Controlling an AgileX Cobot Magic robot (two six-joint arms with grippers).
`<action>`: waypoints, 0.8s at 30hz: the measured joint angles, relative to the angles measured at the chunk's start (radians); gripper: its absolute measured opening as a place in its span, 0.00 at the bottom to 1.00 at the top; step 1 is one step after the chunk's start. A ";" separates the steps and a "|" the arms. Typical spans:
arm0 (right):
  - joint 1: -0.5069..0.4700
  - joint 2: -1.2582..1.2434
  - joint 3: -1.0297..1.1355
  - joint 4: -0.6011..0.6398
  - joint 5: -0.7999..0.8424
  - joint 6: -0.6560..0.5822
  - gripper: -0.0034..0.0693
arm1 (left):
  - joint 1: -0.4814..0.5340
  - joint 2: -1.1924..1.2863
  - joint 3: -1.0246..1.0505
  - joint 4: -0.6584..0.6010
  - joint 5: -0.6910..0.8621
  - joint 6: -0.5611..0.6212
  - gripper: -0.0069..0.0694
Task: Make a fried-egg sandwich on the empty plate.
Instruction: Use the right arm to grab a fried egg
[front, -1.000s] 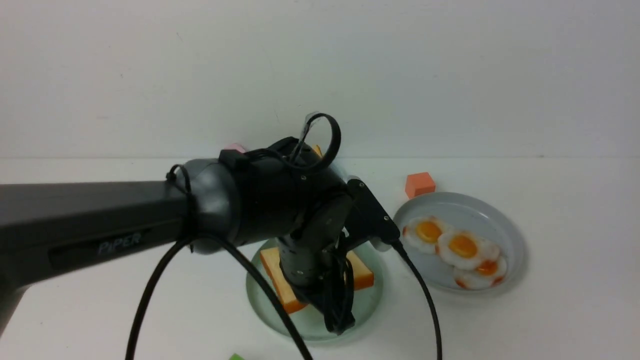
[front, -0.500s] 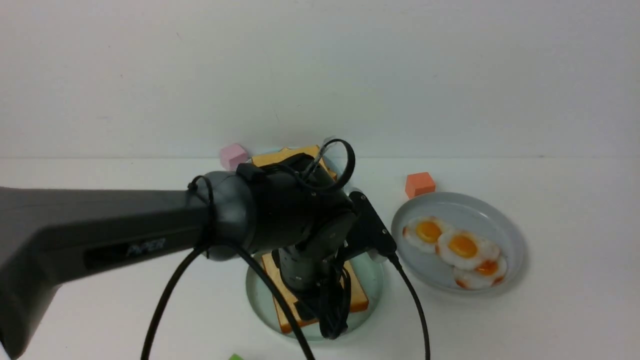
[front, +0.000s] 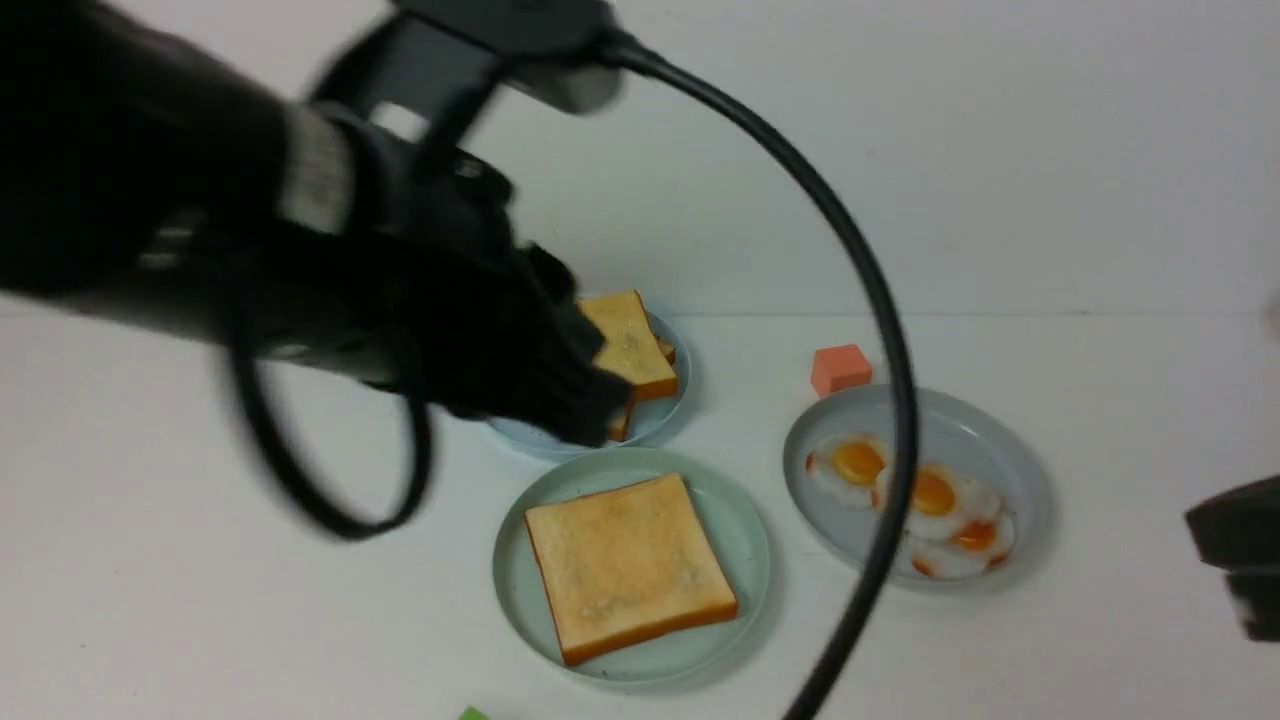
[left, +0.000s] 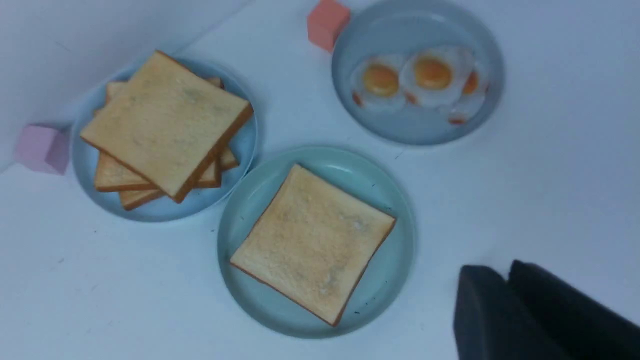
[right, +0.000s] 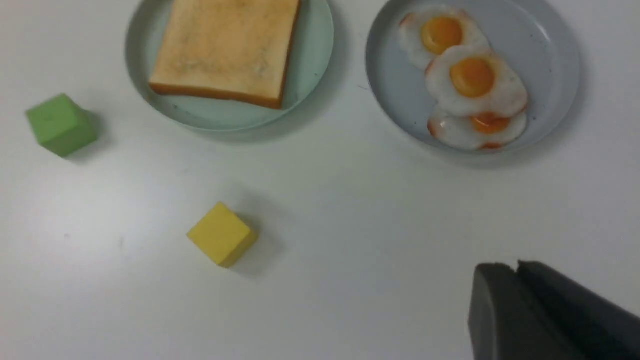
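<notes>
One golden toast slice (front: 628, 565) lies flat on the mint-green empty plate (front: 745, 530), also seen from the left wrist as toast (left: 312, 242) on the plate (left: 325, 162). No egg is on it. Three fried eggs (front: 920, 490) sit on the grey plate (front: 1025, 455) to its right. My left gripper (front: 588, 400) is raised and blurred, in front of the toast stack (front: 630, 340). Its jaws (left: 505, 272) are partly open and hold nothing. My right gripper (right: 515, 267) is shut and holds nothing, over bare table near the front. It shows at the right edge (front: 1240, 560).
A light-blue plate (left: 240, 150) behind the mint one holds the stacked toast slices (left: 165, 125). An orange cube (front: 840, 368) sits behind the grey plate and a pink cube (left: 42, 149) beside the blue one. A green cube (right: 61, 125) and a yellow cube (right: 221, 234) lie near the front.
My left arm has lifted off the mint plate and swung up and to the left, leaving the toast flat on the plate. My right gripper has come into view at the right edge.
</notes>
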 joint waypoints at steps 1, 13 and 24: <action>0.000 0.049 -0.011 -0.011 -0.003 0.000 0.15 | 0.000 -0.056 0.029 -0.004 0.000 -0.003 0.09; -0.125 0.708 -0.371 0.051 0.074 -0.221 0.24 | 0.000 -0.694 0.499 -0.046 -0.219 -0.096 0.07; -0.165 1.027 -0.539 0.036 0.008 -0.289 0.93 | 0.000 -0.842 0.566 -0.027 -0.277 -0.106 0.07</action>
